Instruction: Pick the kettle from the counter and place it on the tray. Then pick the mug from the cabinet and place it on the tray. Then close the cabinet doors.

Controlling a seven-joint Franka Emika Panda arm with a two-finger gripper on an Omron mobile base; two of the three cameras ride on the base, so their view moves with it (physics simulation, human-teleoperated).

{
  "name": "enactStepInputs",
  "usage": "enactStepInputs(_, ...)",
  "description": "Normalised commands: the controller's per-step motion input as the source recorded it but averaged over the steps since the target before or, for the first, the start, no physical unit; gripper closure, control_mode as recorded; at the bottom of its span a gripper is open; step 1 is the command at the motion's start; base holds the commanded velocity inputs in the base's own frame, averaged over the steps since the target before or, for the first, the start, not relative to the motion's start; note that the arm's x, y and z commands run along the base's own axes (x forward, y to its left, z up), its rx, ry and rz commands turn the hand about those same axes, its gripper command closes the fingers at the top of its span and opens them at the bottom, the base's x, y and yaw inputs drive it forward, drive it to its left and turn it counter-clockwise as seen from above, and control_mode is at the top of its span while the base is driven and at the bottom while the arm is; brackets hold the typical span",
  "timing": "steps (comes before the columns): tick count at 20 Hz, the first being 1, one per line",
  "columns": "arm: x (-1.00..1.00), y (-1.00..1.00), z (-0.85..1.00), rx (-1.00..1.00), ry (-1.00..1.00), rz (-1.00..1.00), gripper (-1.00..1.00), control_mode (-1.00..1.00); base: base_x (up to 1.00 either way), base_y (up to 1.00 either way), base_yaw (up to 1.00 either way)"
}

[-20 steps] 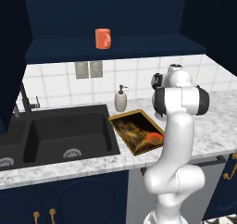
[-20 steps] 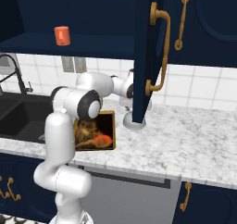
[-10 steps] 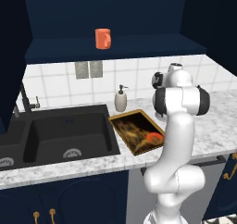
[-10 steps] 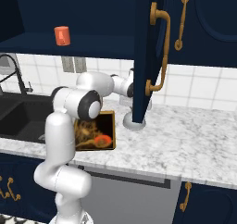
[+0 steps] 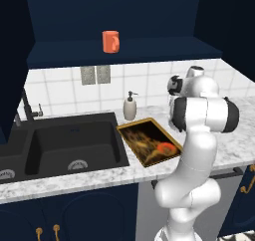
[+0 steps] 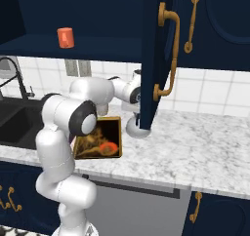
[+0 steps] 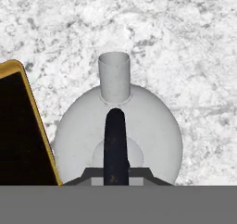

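Looking straight down through my hand camera, I see the squat dome-shaped silver-grey kettle (image 7: 118, 140) directly beneath me on the white-grey speckled marble worktop (image 7: 185, 42), its short spout pointing away and its black arched handle (image 7: 115, 146) running up the middle toward me. My end effector (image 7: 115, 179) is pinched narrow around that handle.

The flat rectangular tray with the golden-brown rim and dark base (image 7: 21, 126) lies just beside the kettle; from the base cameras the tray (image 5: 149, 141) sits between the kettle and the black double sink (image 5: 69, 145). A cream pump-top soap bottle (image 5: 130, 107) stands behind the tray near the tiled wall.

From the right base view, the tall dark navy cabinet door with its long curved brass handle (image 6: 156, 54) hangs open in front of the kettle (image 6: 133, 127), hiding part of it. The small orange-red cylindrical mug (image 5: 110, 41) stands on the navy shelf above.
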Motion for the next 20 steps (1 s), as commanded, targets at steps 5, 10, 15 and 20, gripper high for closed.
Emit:
enactStepInputs(5, -0.54, 0.29, 0.38, 0.0, -0.06, 0.0, 1.0, -1.0, 0.0, 0.0, 0.0)
enactStepInputs(10, -0.38, 0.54, 0.24, -0.01, 0.0, 0.0, 1.0, -1.0, 0.0, 0.0, 0.0)
enactStepInputs(15, -0.06, 0.73, 0.19, 0.0, 0.0, 0.0, 1.0, -1.0, 0.0, 0.0, 0.0)
enactStepInputs(20, 0.0, 0.83, 0.0, 0.0, 0.0, 0.0, 1.0, -1.0, 0.0, 0.0, 0.0)
